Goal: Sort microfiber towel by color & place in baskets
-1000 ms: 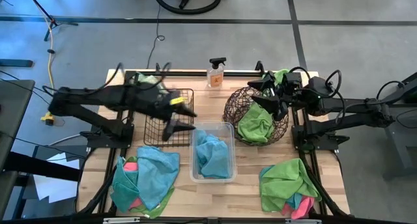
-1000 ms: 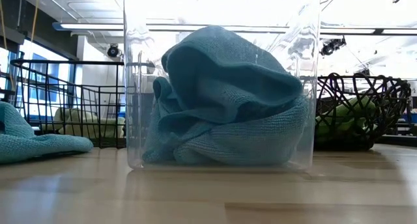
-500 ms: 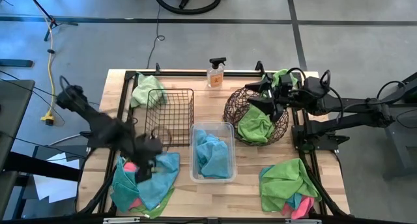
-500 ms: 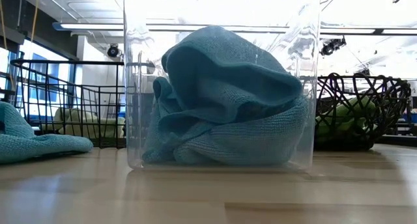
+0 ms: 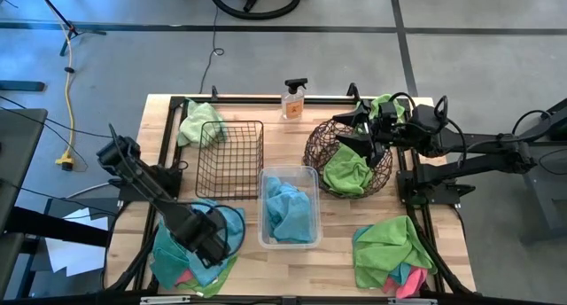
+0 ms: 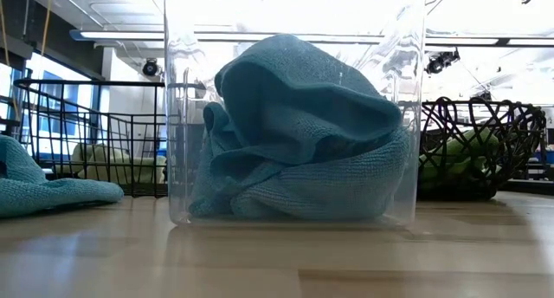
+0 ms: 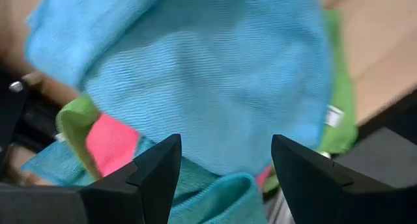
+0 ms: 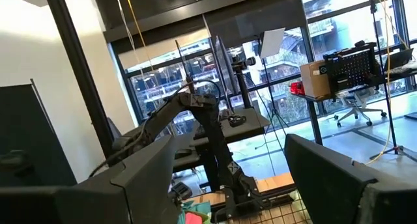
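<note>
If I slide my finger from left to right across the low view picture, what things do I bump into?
Teal towel lying on the table → black wire basket → clear plastic tub stuffed with a teal towel → dark woven basket with a green towel inside.

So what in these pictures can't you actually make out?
- How many towels are in the left pile: high view, the left gripper and arm cover it.
- Depth of the clear tub: low view, top cut off.
- What lies under the green towel in the woven basket: high view, hidden.
</note>
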Tool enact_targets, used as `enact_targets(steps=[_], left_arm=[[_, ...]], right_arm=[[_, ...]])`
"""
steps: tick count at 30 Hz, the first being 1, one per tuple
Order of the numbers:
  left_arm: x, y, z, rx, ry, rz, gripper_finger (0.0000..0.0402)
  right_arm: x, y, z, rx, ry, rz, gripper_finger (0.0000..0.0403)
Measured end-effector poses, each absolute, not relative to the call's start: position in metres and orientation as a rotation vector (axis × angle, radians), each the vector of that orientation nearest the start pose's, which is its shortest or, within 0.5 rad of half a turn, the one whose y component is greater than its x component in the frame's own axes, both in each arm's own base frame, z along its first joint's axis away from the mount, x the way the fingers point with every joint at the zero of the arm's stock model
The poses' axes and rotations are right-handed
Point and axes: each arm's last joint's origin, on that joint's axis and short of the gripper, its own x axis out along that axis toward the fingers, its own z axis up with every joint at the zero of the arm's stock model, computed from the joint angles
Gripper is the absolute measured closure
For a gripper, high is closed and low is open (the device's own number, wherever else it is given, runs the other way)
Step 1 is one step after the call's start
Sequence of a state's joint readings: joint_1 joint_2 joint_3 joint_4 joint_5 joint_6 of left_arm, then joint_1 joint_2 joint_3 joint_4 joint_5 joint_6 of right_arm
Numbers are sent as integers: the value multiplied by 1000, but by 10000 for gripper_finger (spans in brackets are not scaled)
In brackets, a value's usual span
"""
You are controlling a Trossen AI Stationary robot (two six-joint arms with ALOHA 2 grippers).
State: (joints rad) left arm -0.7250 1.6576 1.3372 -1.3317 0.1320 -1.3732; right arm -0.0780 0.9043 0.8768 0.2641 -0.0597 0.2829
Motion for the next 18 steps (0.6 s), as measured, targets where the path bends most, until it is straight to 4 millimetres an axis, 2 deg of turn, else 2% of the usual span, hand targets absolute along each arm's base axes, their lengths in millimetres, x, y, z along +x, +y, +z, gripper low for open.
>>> enact_targets(steps=[4, 9, 14, 18], left_arm=[[202, -186, 238, -532, 1697, 607, 174], [187, -174, 230, -612, 1690, 609, 174], [174, -162, 217, -613, 1693, 662, 174], [175, -163, 201, -658, 1687, 611, 174]], right_arm=[[197, -14, 386, 270, -226, 14, 116], [197, -14, 385, 271, -217, 12, 116], [197, -14, 385, 271, -217, 13, 116], [197, -14, 385, 271, -217, 13, 116]])
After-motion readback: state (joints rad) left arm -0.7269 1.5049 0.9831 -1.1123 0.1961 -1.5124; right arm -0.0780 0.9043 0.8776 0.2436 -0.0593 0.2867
